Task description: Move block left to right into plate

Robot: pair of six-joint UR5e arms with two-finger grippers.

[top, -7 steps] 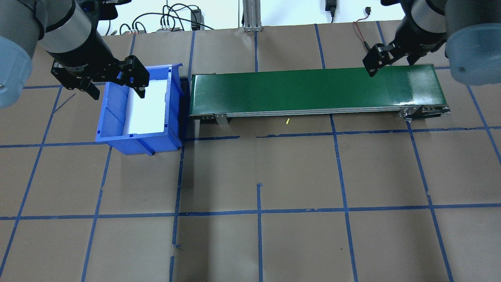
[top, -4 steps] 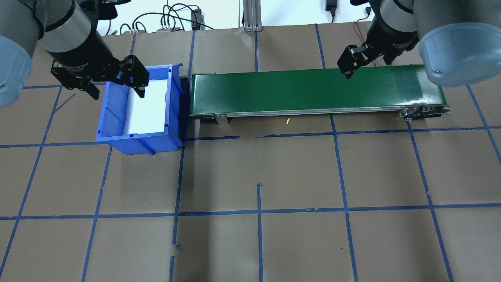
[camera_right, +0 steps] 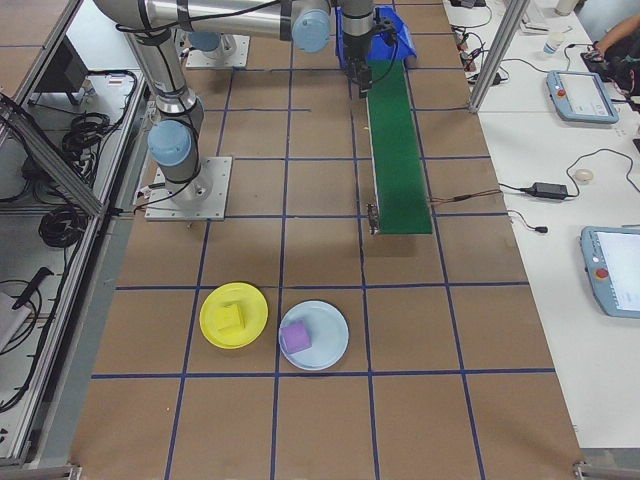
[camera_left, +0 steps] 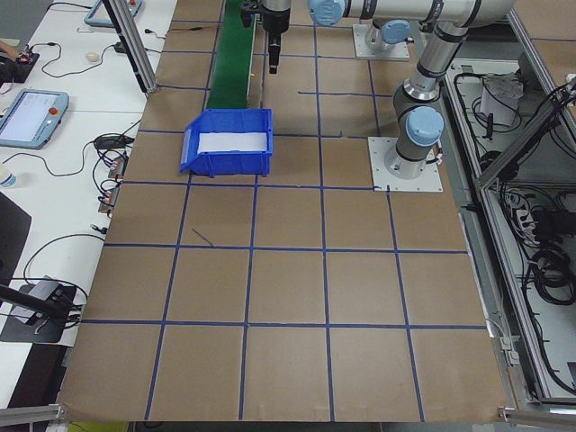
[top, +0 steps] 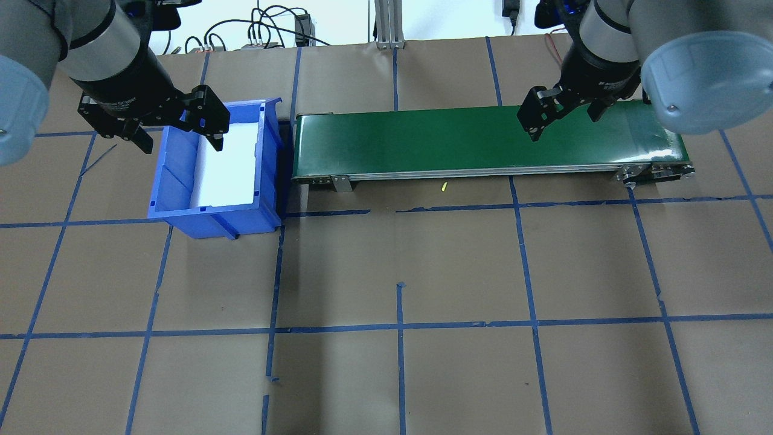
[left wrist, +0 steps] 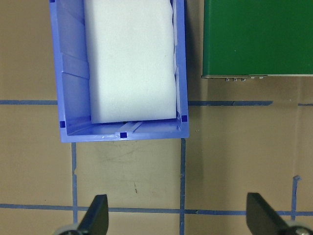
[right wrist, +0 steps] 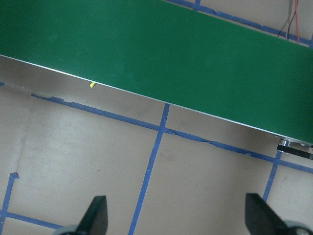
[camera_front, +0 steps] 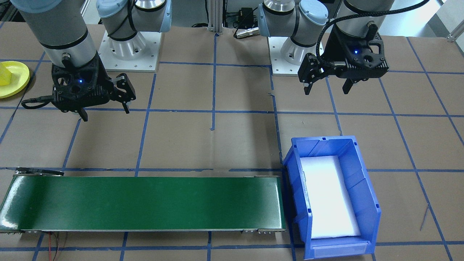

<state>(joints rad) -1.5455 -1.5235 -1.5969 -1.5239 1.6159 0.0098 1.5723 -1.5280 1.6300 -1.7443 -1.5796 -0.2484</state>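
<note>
A: Front-facing view first. We note the left gripper (camera_front: pixel 325 88) hanging over bare table on the robot's side of the bin (camera_front: pixel 364 197), jaws spread, nothing between them. The right gripper (camera_front: pixel 105 110) hangs on the robot's side of the belt (camera_front: pixel 145 203), also spread and empty.

B: And the plate?

A: Only an edge of the yellow plate (camera_front: pixel 16 81) shows at the view's left border, with a yellow block (camera_front: pixel 4 72) on it. The bin holds one white foam slab (camera_front: pixel 328 197) and nothing else.

B: Overhead?

A: We record the left gripper (top: pixel 181 136) above the bin's (top: pixel 175 199) far-left rim, the right gripper (top: pixel 564 118) above the belt's (top: pixel 423 142) right portion. The belt carries nothing. A yellow scrap (top: pixel 443 187) lies on the table just beside its near edge.

B: The side views?

A: Left view adds little: bin (camera_left: pixel 193 153) with slab, belt beyond it. Right view is the useful one. The yellow plate (camera_right: pixel 250 330) holds the yellow block (camera_right: pixel 231 318); just beside it a pale blue plate (camera_right: pixel 330 345) holds a purple block (camera_right: pixel 296 338). Both plates lie well apart from the belt's (camera_right: pixel 395 150) end.

B: Wrist cameras?

A: The left shows both fingers (left wrist: pixel 95 215) apart over table near the bin (left wrist: pixel 73 98); the right shows fingers (right wrist: pixel 95 215) apart over table beside the belt (right wrist: pixel 171 44). Neither holds anything.

B: Progress?

A: We judge the transfer complete as far as visible: a block sits in the plate, and we find no loose block in bin or on belt.
</note>
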